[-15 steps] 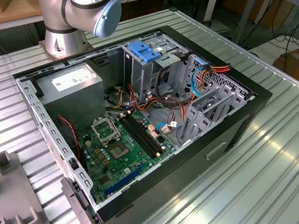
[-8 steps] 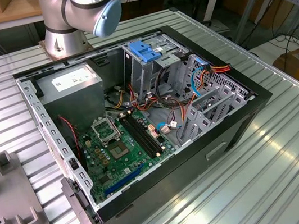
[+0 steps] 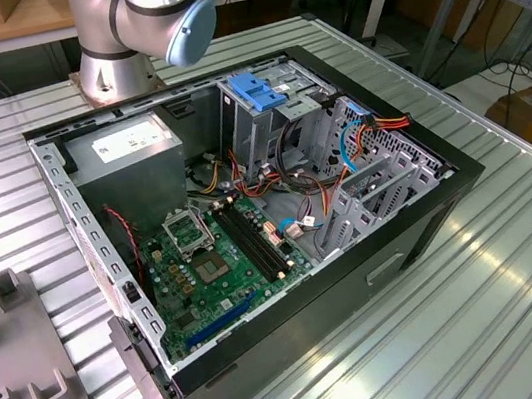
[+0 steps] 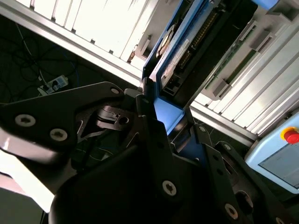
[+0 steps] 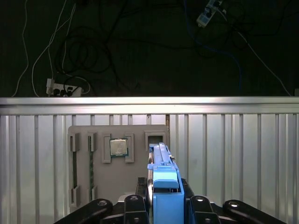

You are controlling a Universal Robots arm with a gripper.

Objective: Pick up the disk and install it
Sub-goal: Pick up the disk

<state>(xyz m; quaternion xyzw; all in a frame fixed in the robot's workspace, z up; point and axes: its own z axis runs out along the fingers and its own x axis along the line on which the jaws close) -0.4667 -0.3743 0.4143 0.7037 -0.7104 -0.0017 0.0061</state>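
Currently the gripper (image 5: 166, 201) is clamped narrow on the disk (image 5: 164, 175), which it holds edge-on, clear of the ribbed aluminium table (image 5: 233, 154).

Exterior view, left to right:
- matte grey fixture plate (image 3: 7, 352)
- open computer case (image 3: 269, 346) with green motherboard (image 3: 225, 257)
- tall sheet-metal drive cage (image 3: 253, 131) under a blue latch (image 3: 259, 89)
- loose orange and red cables (image 3: 386, 125)

Risk (my judgement): the disk's blue rail is smooth, glossy plastic and the hold is slim, so the disk could twist or slip. The cables could snag a corner at the cage.
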